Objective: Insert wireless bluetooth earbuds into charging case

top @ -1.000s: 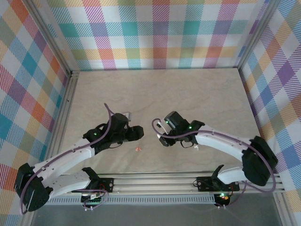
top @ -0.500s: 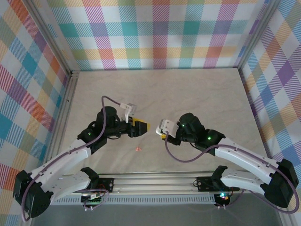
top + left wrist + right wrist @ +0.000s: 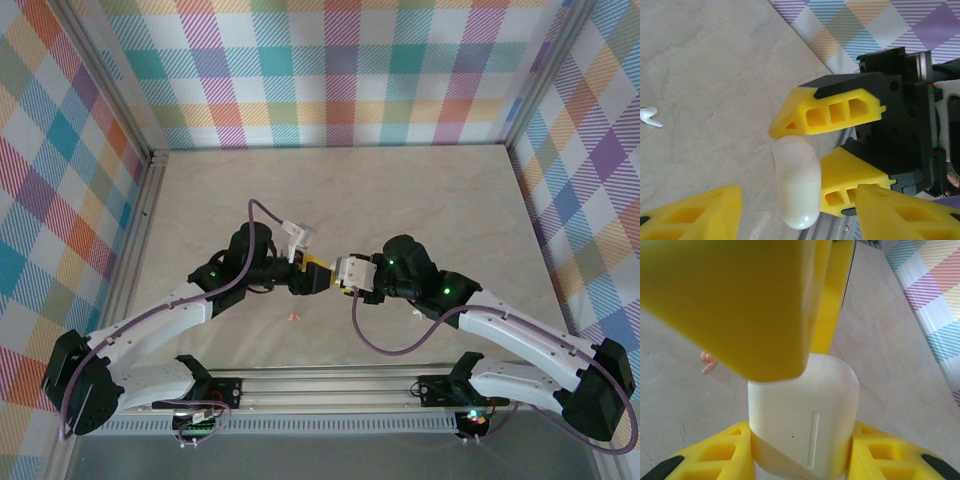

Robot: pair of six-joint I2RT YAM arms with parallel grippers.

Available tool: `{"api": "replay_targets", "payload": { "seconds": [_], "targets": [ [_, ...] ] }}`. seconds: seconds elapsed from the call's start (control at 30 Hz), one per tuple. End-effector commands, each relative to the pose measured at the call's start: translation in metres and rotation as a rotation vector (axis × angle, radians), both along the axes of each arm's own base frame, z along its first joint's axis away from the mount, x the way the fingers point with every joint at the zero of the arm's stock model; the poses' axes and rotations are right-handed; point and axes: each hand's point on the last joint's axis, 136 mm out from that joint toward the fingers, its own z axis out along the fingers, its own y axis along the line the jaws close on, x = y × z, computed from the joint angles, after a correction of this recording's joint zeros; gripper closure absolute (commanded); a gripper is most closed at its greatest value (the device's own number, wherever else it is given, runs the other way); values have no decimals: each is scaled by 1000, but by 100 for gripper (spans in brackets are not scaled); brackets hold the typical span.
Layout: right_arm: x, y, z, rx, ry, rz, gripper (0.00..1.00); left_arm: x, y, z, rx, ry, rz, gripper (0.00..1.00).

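A: Entry, nearest first. The right end effector (image 3: 801, 452) is closed partway on the charging case (image 3: 805, 410) and clamps it from both flanks. The lower part of the case is seated between the jaws. The lid looks shut, and a seam runs across the body close to the grip.

B: Probable reason for that hold: gripping one end leaves the other end free and turned toward the second arm.

A: Agreed. The left end effector (image 3: 797, 192) has its jaws well apart and holds nothing. In the left wrist view the free end of the case sits between them, with a gap on either side. In the right wrist view one left finger (image 3: 740, 300) hangs just above the case. Contact cannot be told.

B: Likely purpose: one arm steadies the body while the other works the lid. A smooth, rounded shell could twist if pinched off-centre.

A: Farther out, the salmon-pink earbud (image 3: 707, 361) lies on the surface (image 3: 705, 60), below and to the left of the right end effector and well apart from the case. The white earbud (image 3: 650, 116) lies on the surface to the right of the left end effector.

B: Neither of those buds is in the case, so insertion has not begun. The lid has to open first.
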Motion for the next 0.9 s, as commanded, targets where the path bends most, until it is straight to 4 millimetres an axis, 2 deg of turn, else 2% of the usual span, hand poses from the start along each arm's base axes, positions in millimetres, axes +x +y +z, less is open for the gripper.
{"api": "replay_targets", "payload": {
  "seconds": [0.0,0.2,0.4,0.53,0.6,0.63,0.77,0.87],
  "targets": [
    [-3,8,26,51,-56,46,73,-6,-12,15,-45,-8,-58,41],
    [-7,9,27,63,-50,62,73,-5,-16,21,-74,-22,-62,51],
    [-7,8,27,67,-45,59,73,-3,-18,16,-60,-5,-62,67],
    [-5,9,27,60,-39,47,73,0,-16,11,-40,-2,-38,58],
    [-3,9,26,56,-35,40,73,0,-15,9,-30,1,-37,57],
    [-3,9,26,57,-35,41,73,0,-15,9,-26,3,-40,60],
    [-2,9,25,54,-31,32,73,-1,-17,7,-15,14,-50,86],
    [4,7,26,53,-27,-10,69,-2,-15,4,-2,22,-50,97]
  ]
}}
